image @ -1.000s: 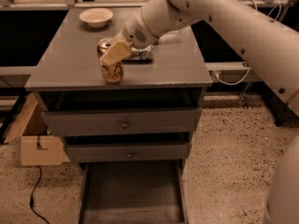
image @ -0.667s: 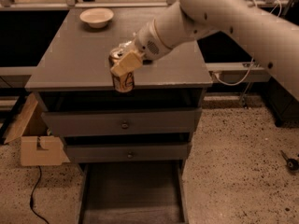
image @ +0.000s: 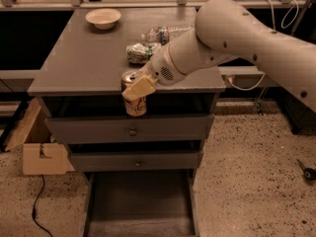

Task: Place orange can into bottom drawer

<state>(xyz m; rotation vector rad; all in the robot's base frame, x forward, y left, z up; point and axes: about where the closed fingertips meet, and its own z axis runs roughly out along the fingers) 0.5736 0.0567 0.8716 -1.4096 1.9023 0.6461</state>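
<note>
The orange can (image: 135,104) is held upright in my gripper (image: 138,89), in front of the cabinet's front edge at about the level of the cabinet top. The gripper's pale fingers (image: 139,88) are shut on the can's upper part. The bottom drawer (image: 139,201) is pulled open below, a wide dark-grey tray with raised side walls, and nothing shows inside it. The can is well above the drawer, roughly over its back part.
On the grey cabinet top (image: 84,58) lie a crushed green-white can (image: 140,52), a clear plastic bottle (image: 165,33) and a pale bowl (image: 103,18). Two knobbed drawers (image: 132,131) are closed. A cardboard box (image: 42,157) stands on the floor at left.
The gripper has carried the orange can off the cabinet top, forward past the front edge and lower, toward the drawers.
</note>
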